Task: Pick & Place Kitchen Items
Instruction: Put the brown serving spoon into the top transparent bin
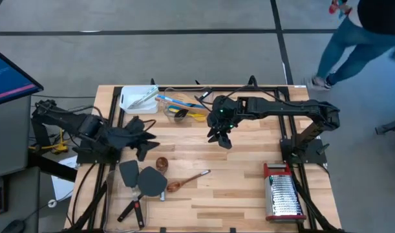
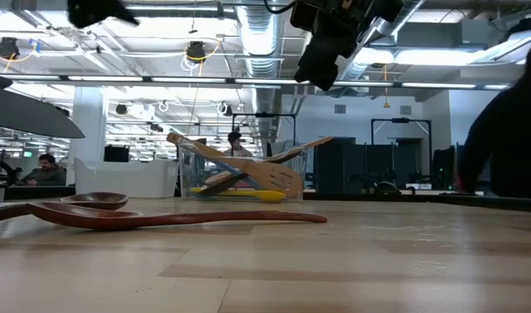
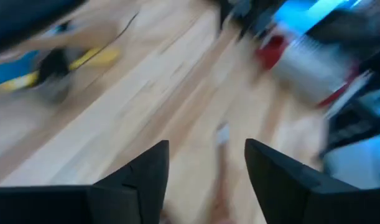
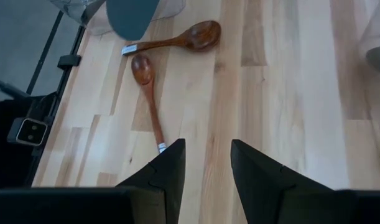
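Observation:
Two dark wooden spoons (image 1: 187, 181) (image 1: 161, 164) lie flat on the table near the middle front, also in the right wrist view (image 4: 149, 93) (image 4: 177, 38). Beside them lie two dark grey spatulas (image 1: 129, 171) (image 1: 150, 181). More utensils, wooden, yellow and blue, stick out of a clear tub (image 1: 181, 107) at the back. My left gripper (image 1: 145, 141) (image 3: 205, 149) hovers open above the table's left side, over bare wood. My right gripper (image 1: 222, 138) (image 4: 207, 146) hangs open above the table's middle, pointing down toward the spoons, nothing between its fingers.
A white tray (image 1: 138, 97) stands at the back left next to the tub. A steel box grater with red trim (image 1: 282, 194) lies at the front right. Bare wood stretches between the grater and the spoons. A person (image 1: 352, 35) walks beyond the table's far right corner.

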Action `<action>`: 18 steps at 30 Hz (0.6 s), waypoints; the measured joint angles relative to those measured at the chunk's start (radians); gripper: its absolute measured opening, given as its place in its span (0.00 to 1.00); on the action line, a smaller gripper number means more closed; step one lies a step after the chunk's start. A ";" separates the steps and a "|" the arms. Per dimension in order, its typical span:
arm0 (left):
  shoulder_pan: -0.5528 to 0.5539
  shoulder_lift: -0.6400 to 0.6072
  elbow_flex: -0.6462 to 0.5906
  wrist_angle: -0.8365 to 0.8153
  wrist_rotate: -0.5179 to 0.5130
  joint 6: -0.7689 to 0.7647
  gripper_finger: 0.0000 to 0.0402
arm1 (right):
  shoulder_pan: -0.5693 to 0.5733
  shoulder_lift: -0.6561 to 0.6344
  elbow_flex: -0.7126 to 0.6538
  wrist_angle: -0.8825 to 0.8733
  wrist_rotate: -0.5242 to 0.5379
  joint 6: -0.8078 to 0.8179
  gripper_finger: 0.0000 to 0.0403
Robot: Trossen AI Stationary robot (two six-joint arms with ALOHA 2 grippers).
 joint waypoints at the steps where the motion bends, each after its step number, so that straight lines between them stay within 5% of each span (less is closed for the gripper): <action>1: 0.003 0.006 0.000 0.052 0.000 0.010 0.48 | 0.005 0.000 0.000 -0.005 0.000 -0.004 0.30; 7: -0.012 0.087 0.000 0.250 0.005 0.143 0.38 | 0.049 0.000 0.000 -0.017 0.004 -0.108 0.29; 18: -0.024 0.291 0.000 0.271 0.051 0.150 0.21 | 0.118 0.000 0.000 -0.151 0.041 -0.156 0.22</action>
